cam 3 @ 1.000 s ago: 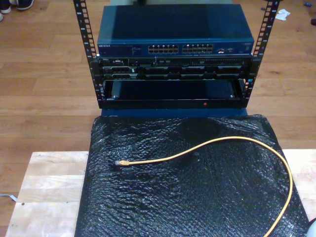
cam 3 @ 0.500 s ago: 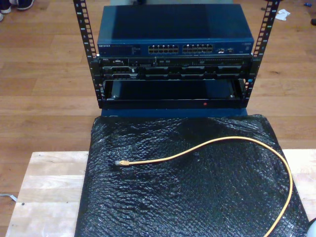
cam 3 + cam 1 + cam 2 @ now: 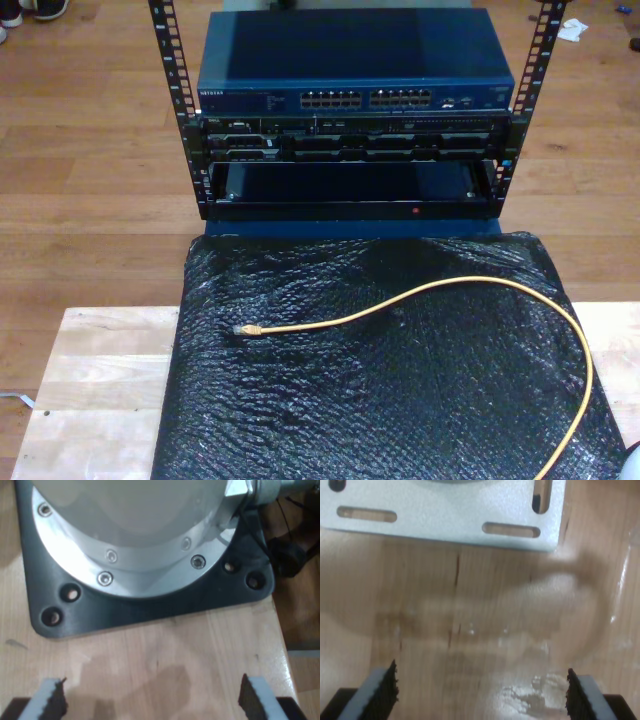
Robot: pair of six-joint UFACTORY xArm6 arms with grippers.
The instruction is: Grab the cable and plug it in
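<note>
My first gripper [image 3: 150, 700] and my second gripper [image 3: 480, 692] are hanging spread wide, empty, over bare wood.
You are seeing the cable [image 3: 440, 290] lying loose across the black mat [image 3: 300, 420], plug [image 3: 243, 329] toward its edge on the exterior view's left, free for grabbing.

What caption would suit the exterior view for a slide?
Yellow cable lies curled on a black mat before a rack of network gear.

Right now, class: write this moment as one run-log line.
stage: not started | cable: loose on black bubble wrap, plug free | network switch: ports unplugged | my first gripper: open | my second gripper: open
</note>
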